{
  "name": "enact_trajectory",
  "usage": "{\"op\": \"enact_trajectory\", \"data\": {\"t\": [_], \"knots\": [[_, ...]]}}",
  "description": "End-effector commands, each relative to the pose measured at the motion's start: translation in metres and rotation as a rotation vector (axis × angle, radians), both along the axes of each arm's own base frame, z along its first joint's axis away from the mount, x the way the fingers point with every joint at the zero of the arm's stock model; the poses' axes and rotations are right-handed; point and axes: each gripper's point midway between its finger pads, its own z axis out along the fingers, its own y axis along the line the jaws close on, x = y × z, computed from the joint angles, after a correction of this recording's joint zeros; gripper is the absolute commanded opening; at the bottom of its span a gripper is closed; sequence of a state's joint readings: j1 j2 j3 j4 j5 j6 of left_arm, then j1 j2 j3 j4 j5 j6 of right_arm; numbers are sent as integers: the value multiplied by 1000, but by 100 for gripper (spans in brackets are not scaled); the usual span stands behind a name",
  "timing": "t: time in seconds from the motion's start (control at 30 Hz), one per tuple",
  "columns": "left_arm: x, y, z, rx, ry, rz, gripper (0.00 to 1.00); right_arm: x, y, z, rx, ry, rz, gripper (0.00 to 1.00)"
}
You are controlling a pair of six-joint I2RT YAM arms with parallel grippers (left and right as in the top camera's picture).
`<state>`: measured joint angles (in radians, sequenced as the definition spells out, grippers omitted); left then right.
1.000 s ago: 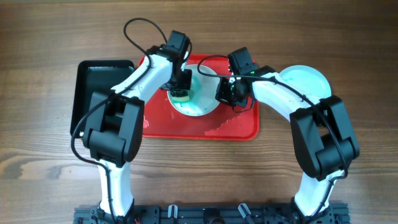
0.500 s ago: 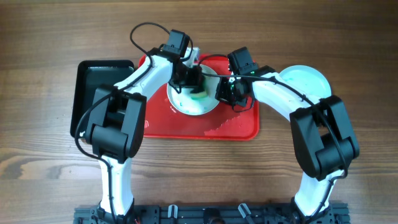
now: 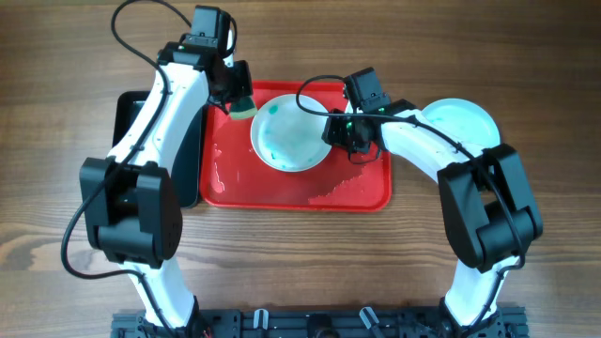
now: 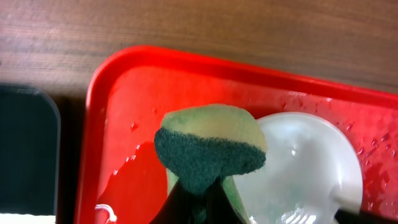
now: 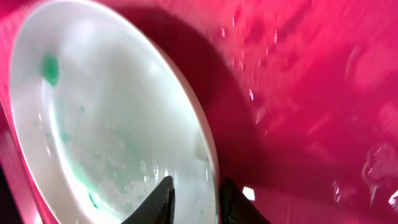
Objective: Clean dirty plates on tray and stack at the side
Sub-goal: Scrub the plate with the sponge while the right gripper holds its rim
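Note:
A white plate (image 3: 289, 139) with teal-green smears lies on the red tray (image 3: 244, 183). My right gripper (image 3: 335, 131) is opening at its right rim, one finger inside the rim and one outside (image 5: 194, 200). The plate (image 5: 106, 124) looks wet and foamy in the right wrist view. My left gripper (image 3: 235, 99) is shut on the green sponge (image 3: 244, 109) and holds it over the tray's far left corner, off the plate. In the left wrist view the sponge (image 4: 208, 149) hangs between tray (image 4: 124, 99) and plate (image 4: 314, 165). A pale turquoise plate (image 3: 462, 120) lies on the table, right of the tray.
A black tray (image 3: 134, 117) lies left of the red tray, partly under my left arm, and shows in the left wrist view (image 4: 25, 155). Water drops and foam lie on the red tray's floor (image 3: 329, 192). Wooden table surrounds both trays.
My left gripper has lifted the sponge off the plate and moved it back and left to the tray's far left corner. The plate's inside is now uncovered. The right gripper has begun to open.

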<state>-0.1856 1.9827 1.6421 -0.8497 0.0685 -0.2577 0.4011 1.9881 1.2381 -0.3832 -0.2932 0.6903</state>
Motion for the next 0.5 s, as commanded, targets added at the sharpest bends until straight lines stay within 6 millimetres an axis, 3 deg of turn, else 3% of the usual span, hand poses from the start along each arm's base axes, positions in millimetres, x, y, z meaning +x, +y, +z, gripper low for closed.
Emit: {"op": "enact_trajectory", "data": {"t": [0.0, 0.13, 0.2, 0.3, 0.37, 0.47], "knots": [[-2, 1, 3, 9, 7, 16, 4, 9, -11, -9, -51, -27, -25, 25], [-3, 2, 2, 10, 9, 17, 4, 12, -13, -8, -62, -44, -32, 25], [-4, 4, 1, 12, 16, 21, 4, 12, -13, -9, -63, -41, -32, 4], [-10, 6, -1, 19, 42, 24, 4, 7, -12, -8, -64, -26, 1, 4], [-16, 8, -3, 25, 71, 23, 4, 1, -11, 4, -72, -13, 52, 4], [-21, 8, -4, 31, 88, 17, 4, -8, -47, 28, -260, -26, 19, 4]]}}
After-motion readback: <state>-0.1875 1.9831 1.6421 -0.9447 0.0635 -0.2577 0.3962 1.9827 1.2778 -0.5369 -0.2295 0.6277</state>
